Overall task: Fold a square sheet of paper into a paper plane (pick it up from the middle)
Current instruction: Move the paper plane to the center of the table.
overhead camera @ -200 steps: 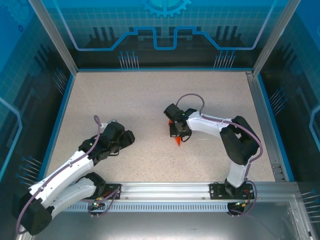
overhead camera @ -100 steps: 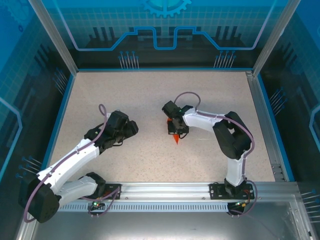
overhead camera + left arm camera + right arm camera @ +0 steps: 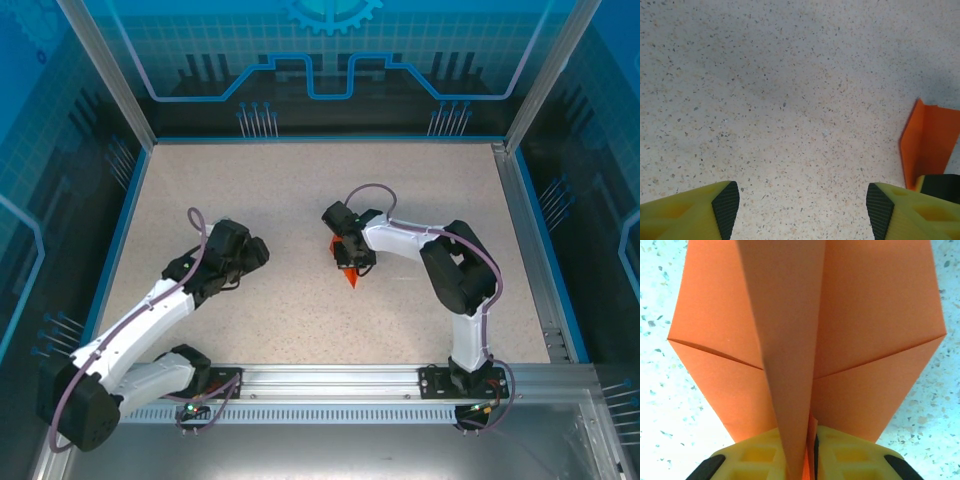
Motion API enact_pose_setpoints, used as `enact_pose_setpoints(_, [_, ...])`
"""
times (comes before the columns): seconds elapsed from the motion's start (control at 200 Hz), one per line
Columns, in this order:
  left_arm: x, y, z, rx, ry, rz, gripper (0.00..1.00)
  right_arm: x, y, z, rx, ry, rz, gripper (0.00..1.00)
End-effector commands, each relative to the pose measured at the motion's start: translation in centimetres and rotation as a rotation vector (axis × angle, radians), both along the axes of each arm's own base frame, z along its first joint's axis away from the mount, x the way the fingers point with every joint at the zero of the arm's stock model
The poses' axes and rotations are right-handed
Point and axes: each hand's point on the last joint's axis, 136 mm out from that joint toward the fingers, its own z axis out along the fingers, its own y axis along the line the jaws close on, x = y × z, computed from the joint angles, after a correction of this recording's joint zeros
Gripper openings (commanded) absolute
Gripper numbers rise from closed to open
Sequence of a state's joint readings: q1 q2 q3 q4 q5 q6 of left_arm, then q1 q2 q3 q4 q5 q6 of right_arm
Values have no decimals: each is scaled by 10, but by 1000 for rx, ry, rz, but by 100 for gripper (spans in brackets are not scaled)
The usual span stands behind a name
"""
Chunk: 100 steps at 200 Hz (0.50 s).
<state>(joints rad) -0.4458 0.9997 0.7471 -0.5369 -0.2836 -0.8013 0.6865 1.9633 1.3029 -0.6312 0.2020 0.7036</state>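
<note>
Orange plane (image 3: 349,277) near the middle of the speckled table (image 3: 250,180), nose pointing toward the arm bases. Its centre ridge loose between the slightly opened fingers of the right gripper (image 3: 807,442), yellow fingers (image 3: 855,457) close on either side, wings fanned out over the table. Well to the left, the left gripper (image 3: 800,200) raised well above bare table, jaws spread wide, holding nothing. At the right edge of its wrist view, a slice of the plane.

Light is bright and even, coming from above. Soft grey shadows lie on the worktop (image 3: 790,75). Close around the paper plane (image 3: 865,315) the worktop looks washed out, bluish-white.
</note>
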Motion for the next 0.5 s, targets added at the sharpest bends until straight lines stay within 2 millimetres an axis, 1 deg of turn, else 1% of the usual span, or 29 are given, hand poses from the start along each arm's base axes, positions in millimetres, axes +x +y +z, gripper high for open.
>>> enact_pose_setpoints(0.0, [-2, 3, 24, -4, -44, -16, 73, -7, -8, -4, -36, 49, 6, 18])
enact_pose_setpoints(0.065, [-6, 4, 27, -16, -54, -19, 74, -6, -10, -5, -60, 48, 11, 18])
enact_pose_setpoints(0.14, [-13, 2, 24, -31, -54, -40, 76, -6, -9, -10, -57, 48, 26, 19])
enact_pose_setpoints(0.28, [-27, 2, 3, -54, 0, -47, 77, -8, -7, -19, -64, 70, 38, 17])
enact_pose_setpoints(0.37, [-29, 1, -7, -73, 5, -38, 77, -9, -5, -21, -60, 75, 43, 16])
enact_pose_setpoints(0.495, [-25, 0, -12, -68, 10, -39, 77, -6, 0, -17, -41, 75, 41, 15])
